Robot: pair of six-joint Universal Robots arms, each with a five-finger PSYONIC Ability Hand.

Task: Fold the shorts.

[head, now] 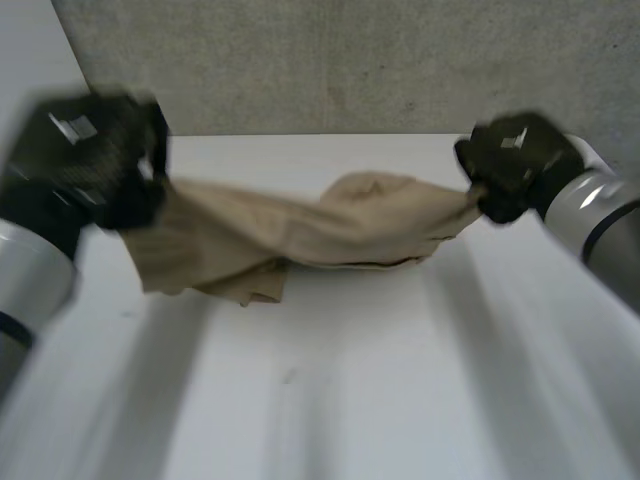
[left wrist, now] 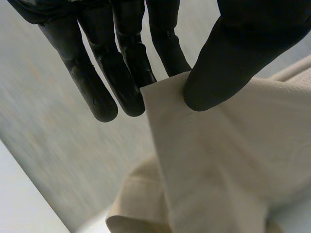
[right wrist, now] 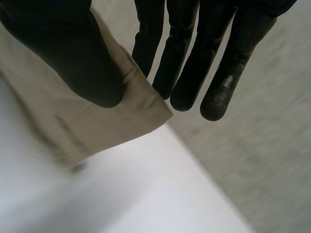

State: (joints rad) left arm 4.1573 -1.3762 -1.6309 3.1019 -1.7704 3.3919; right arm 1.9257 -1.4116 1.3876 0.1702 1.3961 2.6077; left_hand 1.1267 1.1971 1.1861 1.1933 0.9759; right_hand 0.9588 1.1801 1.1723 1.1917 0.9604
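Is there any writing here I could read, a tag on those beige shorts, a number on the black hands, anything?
No readable text. The shorts show no tag or print; a pale patch on the back of the left hand and the right hand is too blurred to read; the table and wall carry nothing.

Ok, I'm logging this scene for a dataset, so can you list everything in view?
shorts: one, beige, stretched between both hands, middle sagging toward the table.
table: one, white, under the shorts.
wall: one, grey, behind the table.
arms: two, grey, one at each side.
left hand: one, black, pinching a corner of the shorts with its thumb.
right hand: one, black, pinching the opposite end.
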